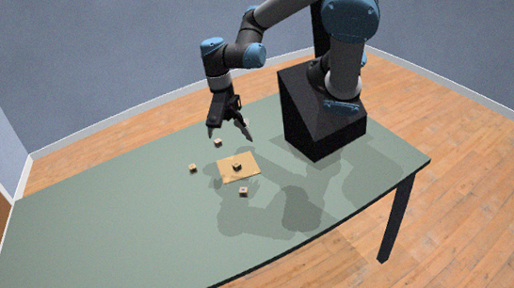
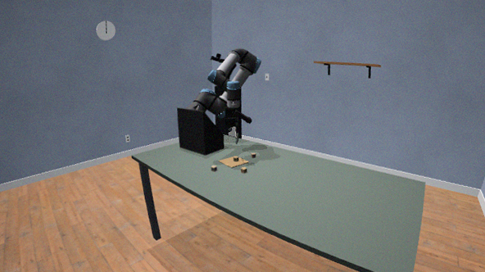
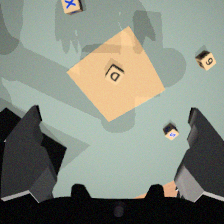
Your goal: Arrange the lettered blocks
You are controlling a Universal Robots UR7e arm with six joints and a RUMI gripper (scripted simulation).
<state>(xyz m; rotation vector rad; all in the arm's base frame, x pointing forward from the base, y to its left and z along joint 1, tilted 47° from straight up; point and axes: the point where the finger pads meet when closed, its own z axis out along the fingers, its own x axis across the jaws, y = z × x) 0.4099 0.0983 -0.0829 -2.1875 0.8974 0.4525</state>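
The tan mat [image 1: 237, 167] lies on the green table, and a block with a black D [image 3: 114, 73] sits near its middle [image 1: 236, 166]. A block with a blue X [image 3: 71, 5] [image 1: 243, 191] lies off the mat towards the table's front edge. A block with a digit that reads 6 or 9 [image 3: 205, 60] lies off the mat to the left [image 1: 192, 167]. A block with a small blue mark [image 3: 171, 131] [image 1: 218, 142] lies off the mat, just below my fingers. My gripper [image 1: 230, 136] is open and empty, hovering above the table behind the mat.
The black robot pedestal [image 1: 322, 114] stands on the table right of the mat. The table's curved front edge [image 1: 296, 249] is well away from the blocks.
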